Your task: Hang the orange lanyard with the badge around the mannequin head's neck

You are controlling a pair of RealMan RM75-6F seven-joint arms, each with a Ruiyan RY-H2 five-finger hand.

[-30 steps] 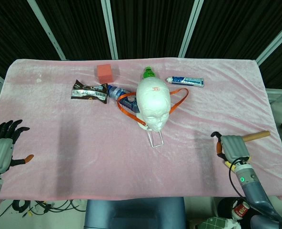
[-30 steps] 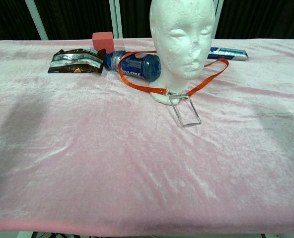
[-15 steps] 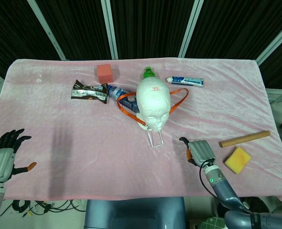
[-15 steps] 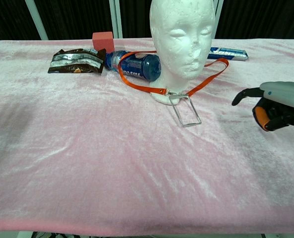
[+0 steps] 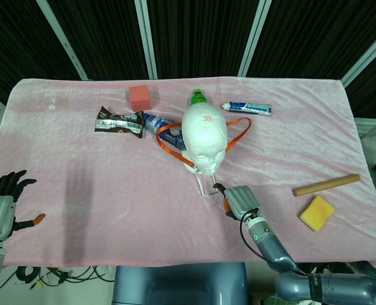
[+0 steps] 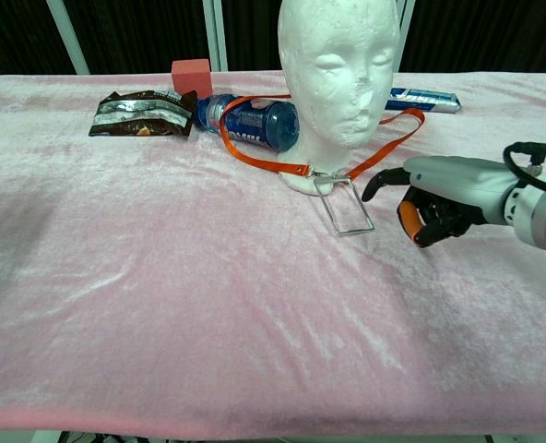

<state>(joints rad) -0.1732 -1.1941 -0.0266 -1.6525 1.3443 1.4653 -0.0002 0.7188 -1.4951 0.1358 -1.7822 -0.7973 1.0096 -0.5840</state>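
Note:
The white mannequin head (image 5: 204,141) (image 6: 339,74) stands upright mid-table. The orange lanyard (image 5: 167,150) (image 6: 255,155) loops round its base, one side draped over a blue bottle, the other lying on the cloth. Its clear badge holder (image 5: 206,184) (image 6: 347,209) lies flat in front of the neck. My right hand (image 5: 238,200) (image 6: 439,198) hovers just right of the badge, fingers curled in with nothing in them, one dark fingertip pointing toward the badge. My left hand (image 5: 2,204) is at the table's left edge, fingers spread, holding nothing; the chest view does not show it.
A blue bottle (image 5: 157,123) (image 6: 250,121) lies left of the head, and a green object is behind the head. A brown snack packet (image 5: 118,122), a red block (image 5: 140,96) and a toothpaste tube (image 5: 246,108) sit at the back. A wooden stick (image 5: 326,185) and a yellow sponge (image 5: 316,211) lie front right.
My right hand has swept left along the front of the table, from beside the stick and sponge to just right of the badge. My left hand has barely moved at the left edge.

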